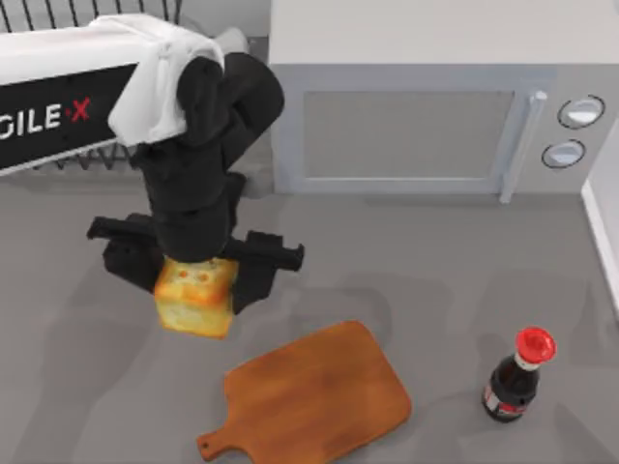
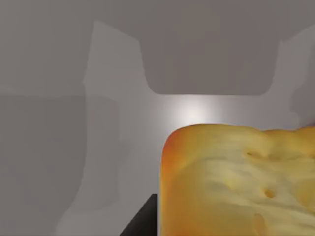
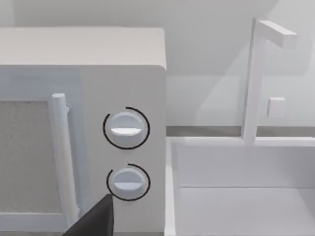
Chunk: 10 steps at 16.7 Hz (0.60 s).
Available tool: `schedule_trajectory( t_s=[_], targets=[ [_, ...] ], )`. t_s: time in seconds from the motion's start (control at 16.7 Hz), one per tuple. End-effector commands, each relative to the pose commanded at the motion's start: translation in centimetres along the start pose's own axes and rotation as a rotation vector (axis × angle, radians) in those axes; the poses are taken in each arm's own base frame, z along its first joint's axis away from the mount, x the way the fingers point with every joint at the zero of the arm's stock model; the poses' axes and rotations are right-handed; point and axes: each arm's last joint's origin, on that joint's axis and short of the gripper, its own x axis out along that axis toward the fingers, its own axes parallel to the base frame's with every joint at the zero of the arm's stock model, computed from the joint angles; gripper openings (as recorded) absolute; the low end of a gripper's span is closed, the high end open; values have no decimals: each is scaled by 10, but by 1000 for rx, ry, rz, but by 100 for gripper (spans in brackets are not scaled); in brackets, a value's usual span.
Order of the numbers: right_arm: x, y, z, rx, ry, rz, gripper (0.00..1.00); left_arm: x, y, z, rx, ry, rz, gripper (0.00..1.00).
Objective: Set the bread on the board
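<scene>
The bread [image 1: 198, 302], a pale yellow chunk with golden-orange crust, hangs in my left gripper [image 1: 196, 278], which is shut on it from both sides. It sits to the upper left of the board [image 1: 314, 396], a reddish-brown cutting board with a stubby handle near the table's front edge. In the left wrist view the bread [image 2: 236, 182] is close up over the grey table, with one dark finger [image 2: 142, 221] beside it. A dark part of my right gripper [image 3: 96, 220] faces the microwave's knobs.
A white microwave [image 1: 426, 106] stands at the back. A dark bottle with a red cap [image 1: 515, 379] stands right of the board. A wire rack [image 1: 58, 19] is at the back left. A white sink [image 3: 170, 187] with a faucet [image 3: 256, 78] lies right of the microwave.
</scene>
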Motion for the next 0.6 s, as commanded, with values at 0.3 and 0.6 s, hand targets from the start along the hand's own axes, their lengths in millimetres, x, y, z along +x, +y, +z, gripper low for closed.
schedule_trajectory(
  t_s=[0.3, 0.6],
  targets=[
    [0, 0, 0, 0, 0, 0, 100, 3, -69, -38, -160, -34, -4, 0],
    [0, 0, 0, 0, 0, 0, 100, 1, -92, -57, -198, -64, -21, 0]
  ],
)
